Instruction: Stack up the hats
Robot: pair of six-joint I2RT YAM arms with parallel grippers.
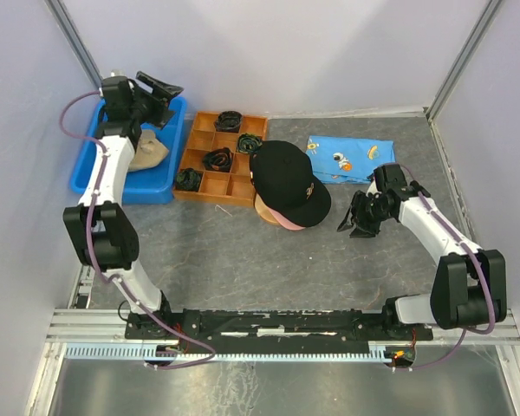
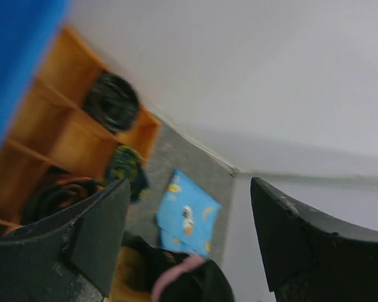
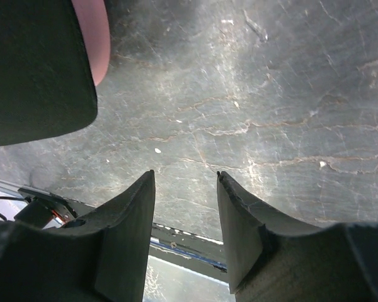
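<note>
A black cap point(image 1: 286, 178) with a small emblem tops a pile at the table's middle. A pink brim point(image 1: 288, 223) and an orange-tan layer point(image 1: 262, 208) peek out below it. A tan cap point(image 1: 147, 152) lies in the blue bin point(image 1: 147, 186). My left gripper point(image 1: 160, 87) is open and empty, raised over the bin's far end; its view point(image 2: 189, 220) looks across at the pile point(image 2: 183, 277). My right gripper point(image 1: 355, 221) is open and empty, low over the table just right of the pile. In the right wrist view point(image 3: 186, 182) the black brim point(image 3: 31, 63) and pink brim point(image 3: 96, 38) show top left.
A wooden divided tray point(image 1: 215, 183) with black coiled bundles point(image 1: 217, 159) stands between the bin and the pile. A blue cartoon-print cloth point(image 1: 347, 159) lies at the back right. Grey walls close in the back and both sides.
</note>
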